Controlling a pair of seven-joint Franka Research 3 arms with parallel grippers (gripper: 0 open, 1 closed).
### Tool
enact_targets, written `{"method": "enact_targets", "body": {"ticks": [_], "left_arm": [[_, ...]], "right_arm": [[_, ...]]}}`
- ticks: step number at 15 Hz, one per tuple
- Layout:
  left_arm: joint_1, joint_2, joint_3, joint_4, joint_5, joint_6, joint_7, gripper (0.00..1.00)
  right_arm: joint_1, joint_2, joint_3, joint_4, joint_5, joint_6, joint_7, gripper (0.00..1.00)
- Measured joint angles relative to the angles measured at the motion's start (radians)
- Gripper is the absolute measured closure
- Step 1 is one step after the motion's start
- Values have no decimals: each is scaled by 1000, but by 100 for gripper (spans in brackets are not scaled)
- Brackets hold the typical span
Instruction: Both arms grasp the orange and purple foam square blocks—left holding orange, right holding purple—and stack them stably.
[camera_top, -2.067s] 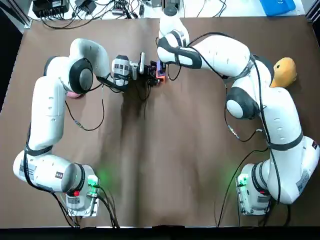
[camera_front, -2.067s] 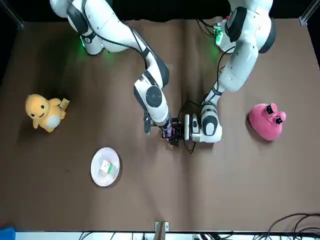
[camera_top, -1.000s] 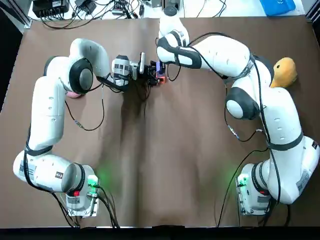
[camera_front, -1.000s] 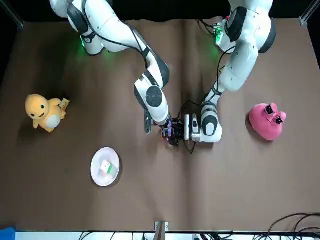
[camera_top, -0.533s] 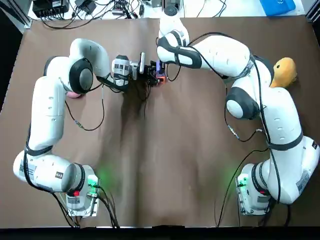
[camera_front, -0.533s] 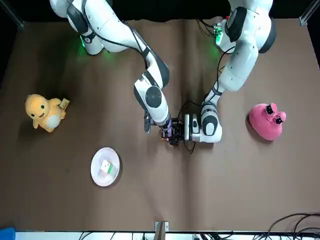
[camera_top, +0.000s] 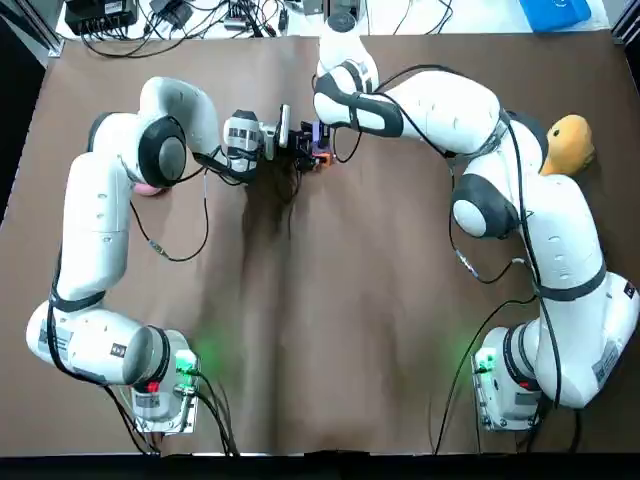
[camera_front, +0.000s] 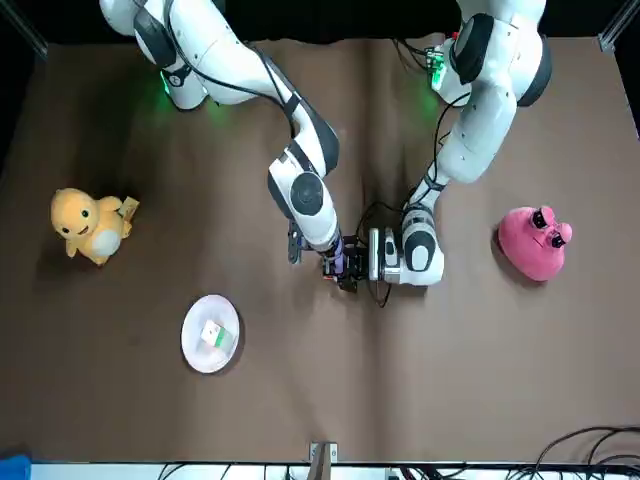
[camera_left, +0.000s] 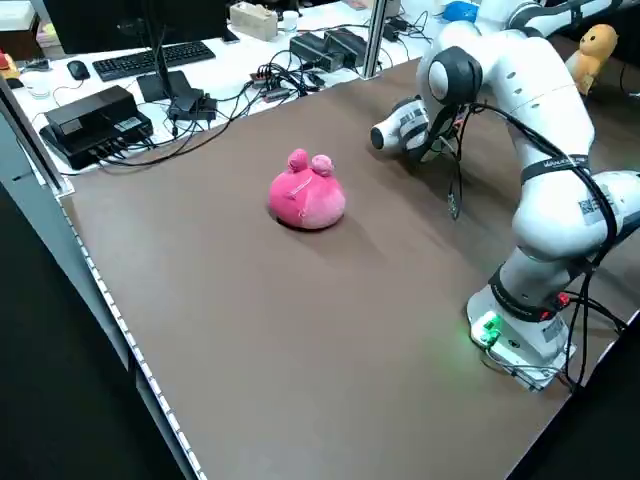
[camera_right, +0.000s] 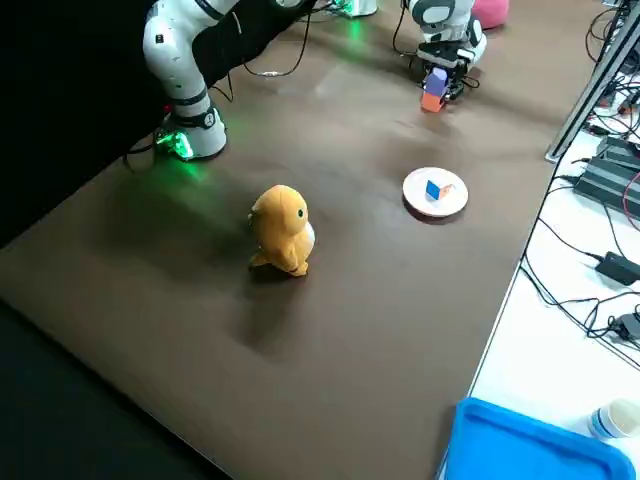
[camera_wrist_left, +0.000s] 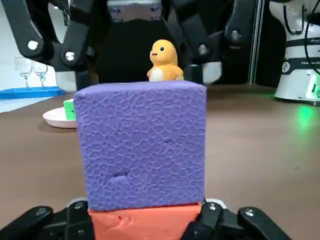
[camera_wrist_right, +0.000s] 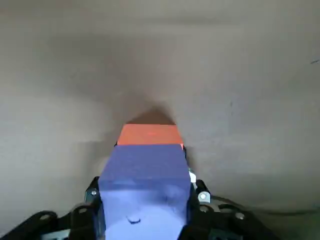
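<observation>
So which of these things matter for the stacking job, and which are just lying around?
Job: purple block, orange block beneath it, right gripper, left gripper.
Lying about: yellow dinosaur toy, pink plush toy, white plate with a small cube.

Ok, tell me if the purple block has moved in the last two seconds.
No. In the front view the purple block keeps its spot between the white plate and the pink plush toy.

Even, bright overhead light casts soft shadows on the table (camera_top: 340, 300), and green lamps (camera_top: 186, 362) glow.
</observation>
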Motion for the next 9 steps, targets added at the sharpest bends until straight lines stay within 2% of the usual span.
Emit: {"method": "enact_targets", "body": {"ticks": [4, 9], "left_arm": [[0, 0, 0, 0, 0, 0, 0, 35], [0, 0, 0, 0, 0, 0, 2, 35]], "right_arm": [[0, 0, 1, -15, 0, 0, 0, 1], [-1, 0, 1, -17, 0, -2, 1, 0]]}}
